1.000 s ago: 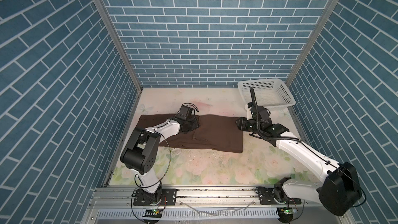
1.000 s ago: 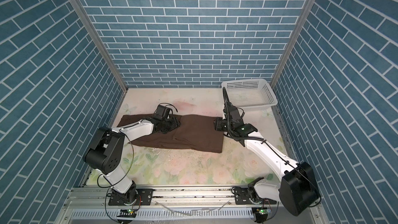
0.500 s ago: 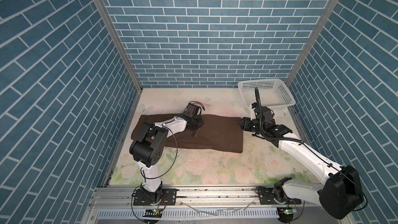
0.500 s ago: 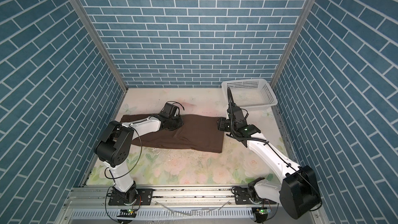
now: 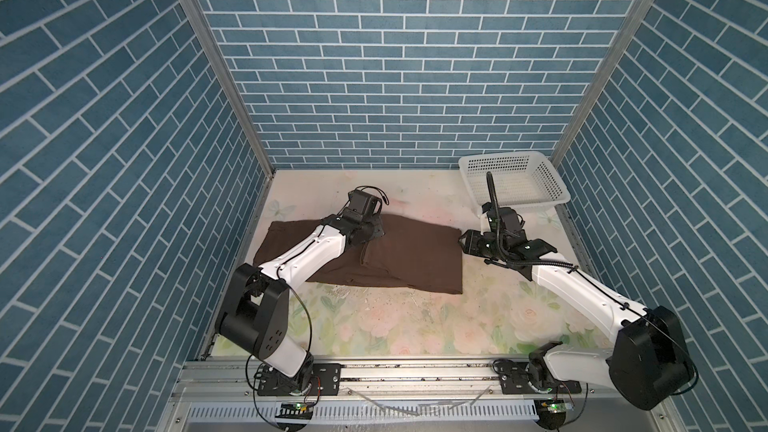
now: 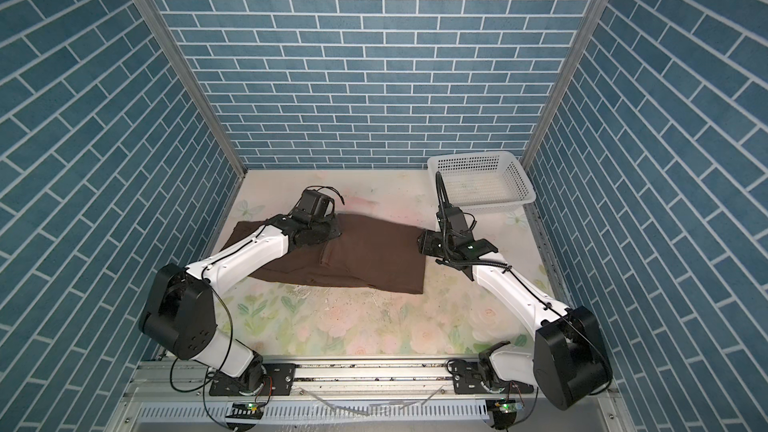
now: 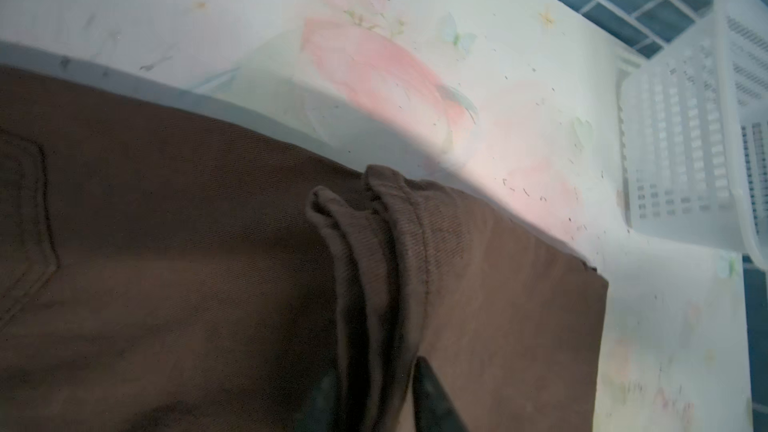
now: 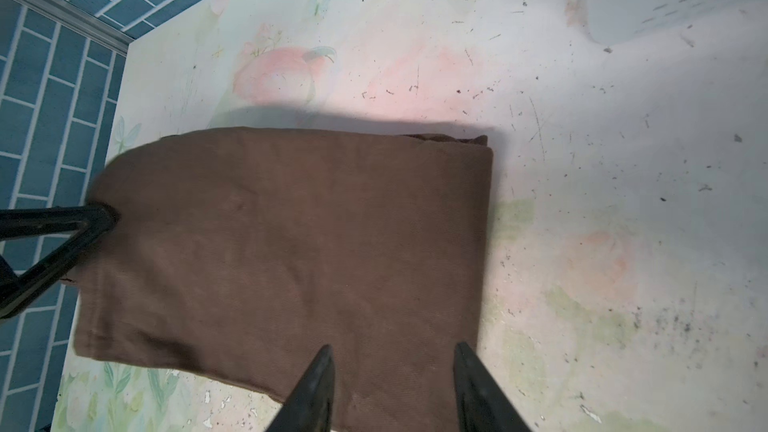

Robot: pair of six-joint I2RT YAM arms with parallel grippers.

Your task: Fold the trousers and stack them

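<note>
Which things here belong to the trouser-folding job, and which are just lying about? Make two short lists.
Job:
- trousers, brown, lying partly folded
- left gripper, astride a hem
- right gripper, open over the trousers' edge

Lying about:
- basket, white, in the far right corner, apart from the trousers
</note>
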